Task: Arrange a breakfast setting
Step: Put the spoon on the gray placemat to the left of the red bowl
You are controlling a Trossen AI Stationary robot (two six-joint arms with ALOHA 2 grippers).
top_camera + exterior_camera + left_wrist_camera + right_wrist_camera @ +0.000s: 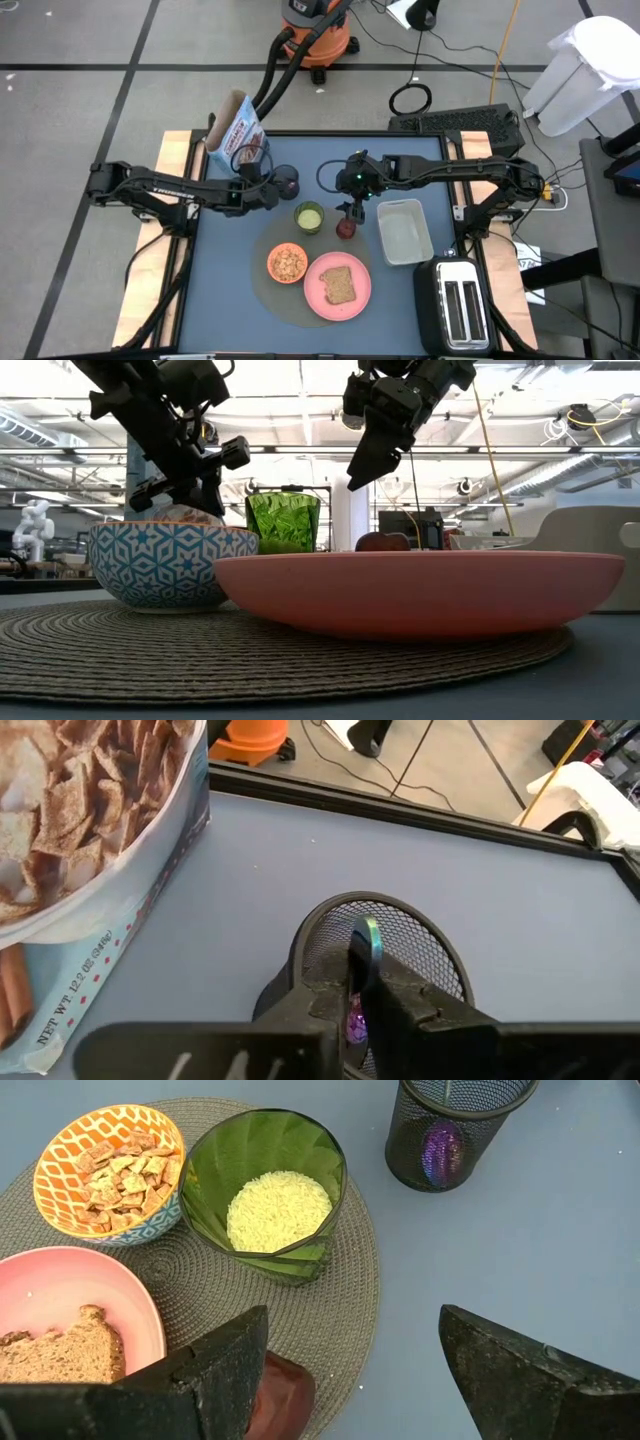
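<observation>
cereal box (pixel 90 870) | side print: "NET WT. 12.2 OZ (346g)"

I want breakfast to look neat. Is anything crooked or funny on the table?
Yes. The printed cardboard cereal box at the table's far left corner leans tilted instead of standing straight. And the ribbed green glass cup holds pale rice-like grains, not a drink.

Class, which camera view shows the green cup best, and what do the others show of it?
Right wrist view: the green cup is close and clear, its pale grains visible. High view shows it small, from above; low view only its upper wall behind the bowl; left wrist view misses it.
</observation>
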